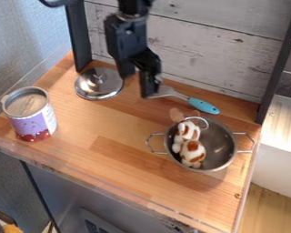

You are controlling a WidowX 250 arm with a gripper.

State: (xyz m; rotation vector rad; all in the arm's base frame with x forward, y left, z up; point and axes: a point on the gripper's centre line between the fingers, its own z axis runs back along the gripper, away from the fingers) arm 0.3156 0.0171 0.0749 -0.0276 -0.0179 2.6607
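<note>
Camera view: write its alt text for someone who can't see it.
An open black gripper hangs over a wooden counter, near a blue-handled utensil. A brown-and-white toy sits in a metal pot at the picture's right; a metal lid and purple can are at its left.

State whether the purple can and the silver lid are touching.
Apart. The camera view shows bare wooden counter between the purple can and the silver lid.

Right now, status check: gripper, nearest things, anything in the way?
Gripper open, empty, above the counter. Closest, possibly in the way: turquoise-handled utensil, head partly hidden; metal lid. Brown-and-white toy inside metal pot.
</note>
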